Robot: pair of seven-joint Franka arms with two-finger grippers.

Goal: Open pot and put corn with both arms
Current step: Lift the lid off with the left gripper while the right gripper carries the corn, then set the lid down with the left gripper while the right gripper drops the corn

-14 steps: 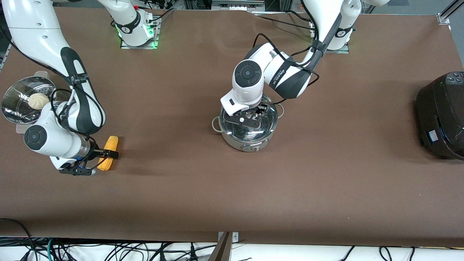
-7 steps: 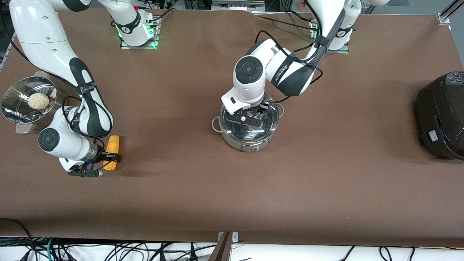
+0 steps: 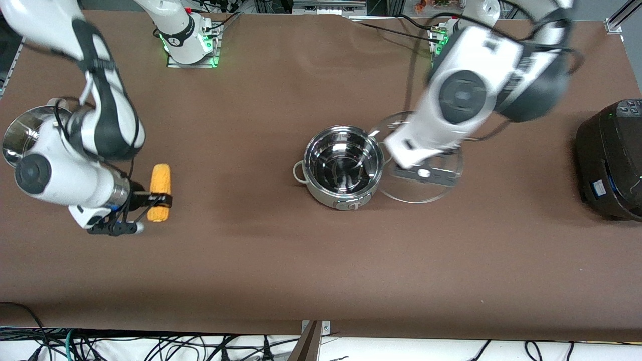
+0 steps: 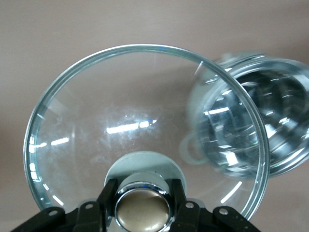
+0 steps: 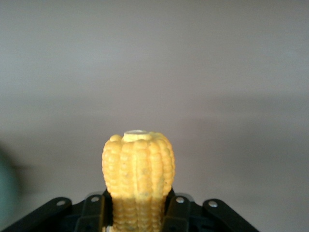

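The steel pot (image 3: 343,168) stands open in the middle of the table, with nothing in it. My left gripper (image 3: 424,169) is shut on the tan knob (image 4: 142,209) of the glass lid (image 3: 401,190). It holds the lid in the air beside the pot, toward the left arm's end. In the left wrist view the gripper (image 4: 142,200) clamps the knob, with the lid (image 4: 145,116) below it and the pot (image 4: 263,125) past its rim. My right gripper (image 3: 150,201) is shut on the yellow corn (image 3: 160,193) and holds it above the table near the right arm's end. The right wrist view shows the corn (image 5: 138,169) between the fingers of that gripper (image 5: 137,210).
The steel steamer basket (image 3: 17,135) sits at the right arm's end, mostly hidden by the right arm, and its bun is hidden. The big black cooker (image 3: 609,160) stands at the left arm's end.
My left gripper has lifted the lid off the pot and carried it toward the left arm's end. My right gripper has raised the corn off the table.
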